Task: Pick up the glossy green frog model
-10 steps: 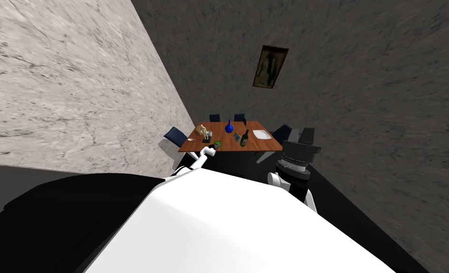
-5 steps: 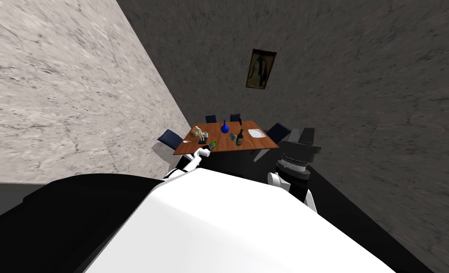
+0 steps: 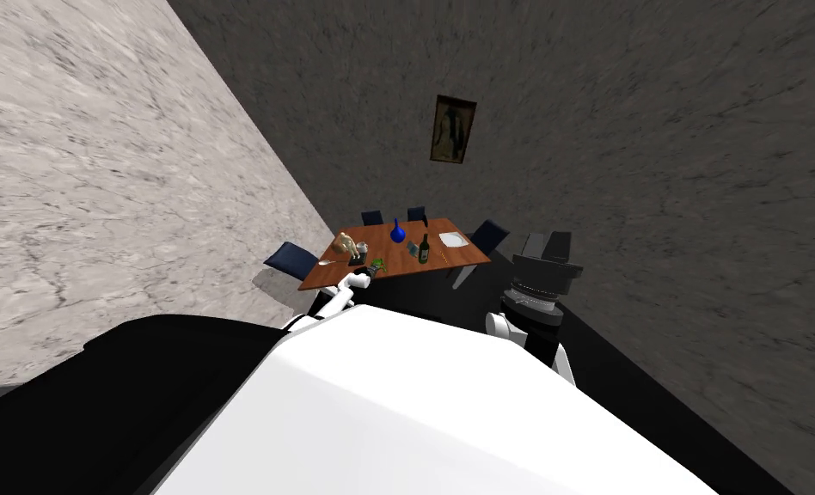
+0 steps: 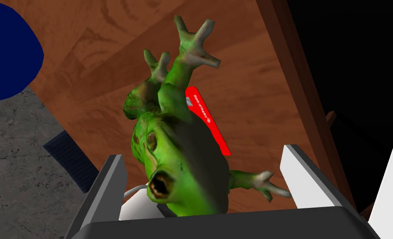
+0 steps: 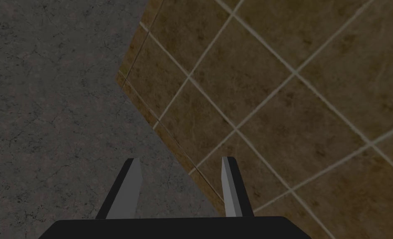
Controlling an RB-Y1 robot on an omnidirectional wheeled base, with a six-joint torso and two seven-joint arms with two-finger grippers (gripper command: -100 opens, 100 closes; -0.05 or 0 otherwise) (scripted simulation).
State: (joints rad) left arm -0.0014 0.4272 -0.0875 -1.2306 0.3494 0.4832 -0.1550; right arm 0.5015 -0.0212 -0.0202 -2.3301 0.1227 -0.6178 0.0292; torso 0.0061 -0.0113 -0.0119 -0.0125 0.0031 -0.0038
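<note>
Left gripper point(image 4: 202, 152) spread around green frog point(image 4: 183, 166), head toward gripper body, legs stretched away, long axis along gripper

Glossy green frog model point(image 4: 179, 166), mottled brown across the head and back, pale grey-tan at the toes. Under it I see the table point(image 4: 253, 83) in reddish-brown wood grain, and a bright red strip point(image 4: 208, 120) with white lettering. My left claw point(image 4: 203, 151) has light grey fingers point(image 4: 303, 178) with dark edges, on a charcoal body. From the head view: a cobalt blue vase point(image 3: 396, 230), a dark bottle point(image 3: 424, 249), a white plate point(image 3: 451, 239), navy chairs point(image 3: 292, 259). The side wall point(image 3: 96, 172) is pale, veined like marble; the back wall point(image 3: 655, 172) is speckled dark grey.
</note>
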